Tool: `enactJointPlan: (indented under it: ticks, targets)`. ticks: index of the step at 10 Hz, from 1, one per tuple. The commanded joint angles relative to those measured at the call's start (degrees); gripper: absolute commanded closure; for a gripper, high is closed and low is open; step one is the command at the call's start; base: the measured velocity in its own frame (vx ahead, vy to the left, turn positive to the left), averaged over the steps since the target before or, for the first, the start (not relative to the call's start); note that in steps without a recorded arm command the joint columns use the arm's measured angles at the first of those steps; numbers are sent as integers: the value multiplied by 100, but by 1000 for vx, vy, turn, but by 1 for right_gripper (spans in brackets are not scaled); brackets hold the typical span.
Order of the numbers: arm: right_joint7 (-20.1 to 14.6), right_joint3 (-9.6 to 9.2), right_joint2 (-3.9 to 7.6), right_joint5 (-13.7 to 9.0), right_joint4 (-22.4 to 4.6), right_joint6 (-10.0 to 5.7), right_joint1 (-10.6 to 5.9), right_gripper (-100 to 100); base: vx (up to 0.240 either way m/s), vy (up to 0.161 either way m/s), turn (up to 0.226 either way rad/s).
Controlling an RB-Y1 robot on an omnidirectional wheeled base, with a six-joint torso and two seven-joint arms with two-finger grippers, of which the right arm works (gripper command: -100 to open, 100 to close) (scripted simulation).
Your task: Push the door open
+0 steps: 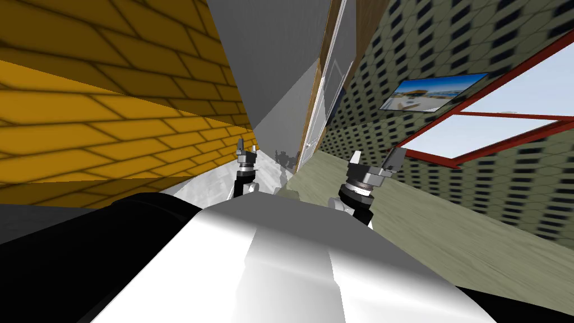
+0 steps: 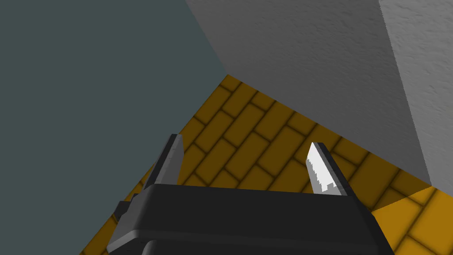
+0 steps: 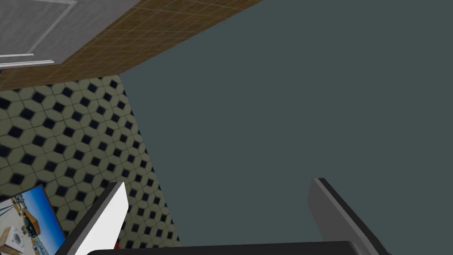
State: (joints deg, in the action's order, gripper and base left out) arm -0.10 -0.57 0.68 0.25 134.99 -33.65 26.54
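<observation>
Spread left hand (image 1: 246, 146) and right hand (image 1: 378, 155) flank foreshortened door (image 1: 335, 78).

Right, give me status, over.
Left pincer open, empty. Right pincer open, empty. Door ahead down the corridor, neither pincer touching it. Nothing seen in the way.

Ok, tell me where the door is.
Head view: the door stands ahead, just right of centre, between the grey wall on its left and the patterned wall with the picture on its right.
</observation>
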Motion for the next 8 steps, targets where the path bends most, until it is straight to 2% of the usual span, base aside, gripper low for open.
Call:
enactJointPlan:
  ticks: [1, 6, 8]
  targets:
    - [158, 9, 65, 76, -179, -35, -30, -100, 145, -96, 155]
    - [694, 39, 230, 334, -789, -153, -132, -100, 141, -88, 127]
    - [834, 47, 261, 402, -949, -184, -159, -100, 104, -81, 85]
